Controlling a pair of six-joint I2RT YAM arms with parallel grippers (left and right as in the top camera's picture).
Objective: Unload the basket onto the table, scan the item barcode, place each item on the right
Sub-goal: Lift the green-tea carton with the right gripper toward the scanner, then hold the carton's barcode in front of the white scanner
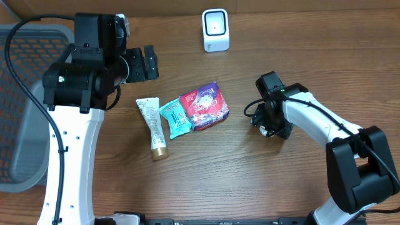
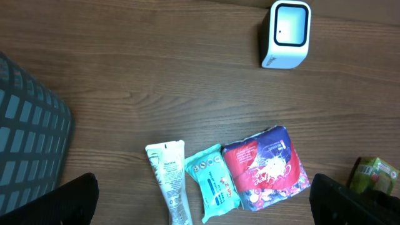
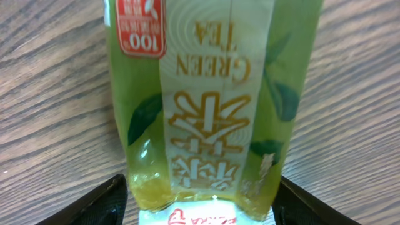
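A brown wooden surface [image 1: 250, 187] fills the overhead view. At its left edge stands a grey mesh basket [image 1: 19, 125], partly covered by the left arm [image 1: 75, 144], which rises from the near edge as a white column topped with black joints. The right arm [image 1: 319, 122] reaches in from the near right corner, its white link bending toward the middle of the surface.

The left tool [image 1: 142, 64] hangs above the surface, well apart from everything below it. Its fingers are spread wide and hold nothing. In the left wrist view the two dark tips sit at the bottom corners of the picture.

In the middle of the surface three things lie in a row, side by side and touching or nearly so:
- A red packet [image 1: 205, 106] with white and purple print is on the right.
- A smaller teal packet [image 1: 174, 119] is in the middle.
- A pale tube [image 1: 153, 125] is on the left, its gold cap pointing toward the near edge.

A white scanner [image 1: 215, 29] with a dark window stands upright near the far edge, beyond the red packet.

The right tool [image 1: 272, 128] is down at the surface to the right of the row, near the red packet but apart from it. Beneath it lies a green tea packet [image 3: 206, 106], flat on the wood, with leaf artwork and a red label. The tool's fingers are spread to either side of the tea packet's near end. Whether they touch its edges cannot be told.
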